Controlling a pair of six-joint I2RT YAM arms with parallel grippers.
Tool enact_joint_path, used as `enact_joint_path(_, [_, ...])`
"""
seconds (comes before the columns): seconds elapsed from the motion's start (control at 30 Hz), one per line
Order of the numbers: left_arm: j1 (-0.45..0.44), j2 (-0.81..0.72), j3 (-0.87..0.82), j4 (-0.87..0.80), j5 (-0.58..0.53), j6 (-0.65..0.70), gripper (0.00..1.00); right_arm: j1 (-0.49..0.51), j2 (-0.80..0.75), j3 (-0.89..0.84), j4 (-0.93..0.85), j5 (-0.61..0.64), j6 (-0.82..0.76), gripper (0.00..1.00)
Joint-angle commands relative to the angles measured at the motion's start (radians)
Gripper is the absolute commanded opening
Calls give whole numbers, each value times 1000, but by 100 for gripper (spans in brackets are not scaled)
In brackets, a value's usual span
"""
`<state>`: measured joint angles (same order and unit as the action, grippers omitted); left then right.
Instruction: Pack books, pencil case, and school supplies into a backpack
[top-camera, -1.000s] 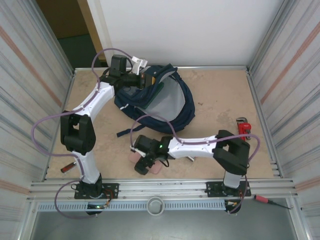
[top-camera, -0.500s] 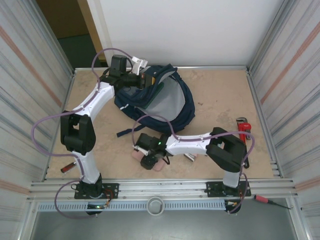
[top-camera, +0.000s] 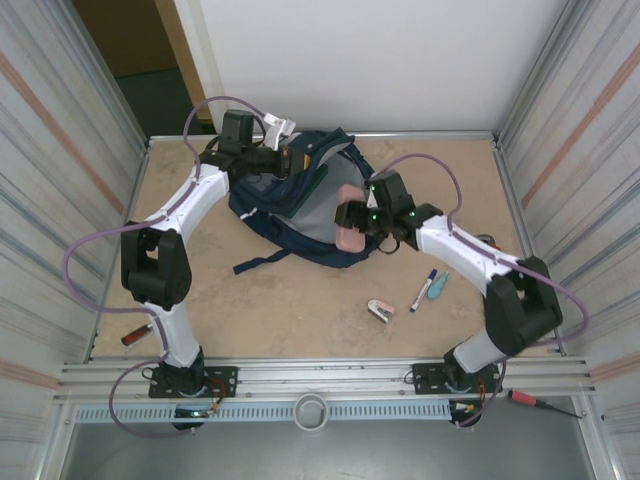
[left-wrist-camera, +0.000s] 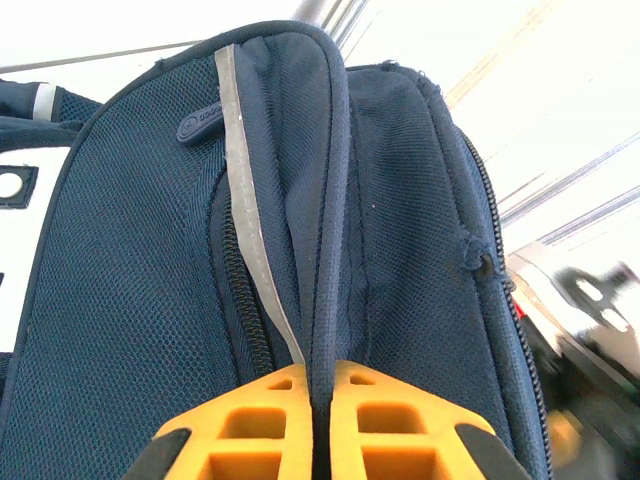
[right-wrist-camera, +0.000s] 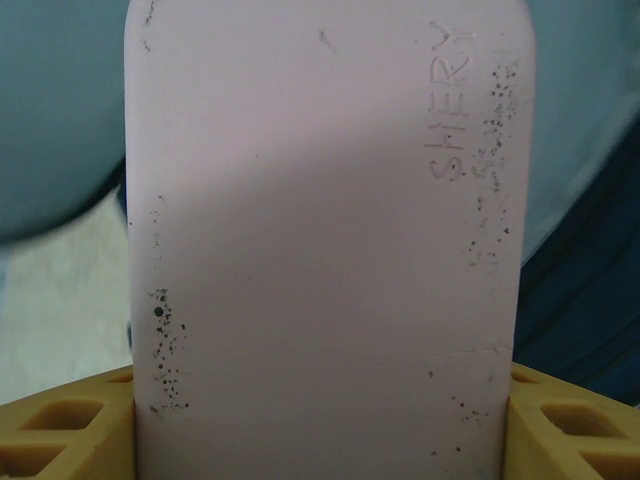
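While left fingers (left-wrist-camera: 260, 425) clamp the backpack (top-camera: 258, 207) rim, right fingers (right-wrist-camera: 60, 430) grip the pink pencil case (top-camera: 350, 229) over its open mouth, marker (top-camera: 424, 290), teal item (top-camera: 439, 285), pink-and-white item (top-camera: 381, 311) on the tabletop (top-camera: 300, 300) nearby.

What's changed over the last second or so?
The right fingers lifted the pencil case from the near edge of the table and carried it farther in, over the open backpack. The left fingers stay clamped on its rim; the backpack hasn't moved.
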<state>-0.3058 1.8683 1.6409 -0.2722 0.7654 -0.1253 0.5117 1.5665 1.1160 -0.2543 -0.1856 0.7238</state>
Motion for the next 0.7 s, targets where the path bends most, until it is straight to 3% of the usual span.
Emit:
enact_joint_path(0.0, [-10, -35, 15, 57, 33, 9, 0, -21, 131, 126, 58, 21, 196, 58])
enact_joint_path(0.23, [-16, -45, 8, 57, 36, 13, 0, -41, 436, 432, 15, 100, 301, 78])
enact_joint_path(0.4, [-18, -52, 7, 54, 36, 18, 0, -43, 465, 441, 35, 85, 284, 90])
enact_joint_path(0.47, [-18, -54, 8, 54, 35, 17, 0, -42, 451, 405, 74, 73, 271, 88])
enact_joint_path(0.67, [-21, -69, -9, 77, 20, -14, 0, -35, 543, 475, 137, -42, 257, 59])
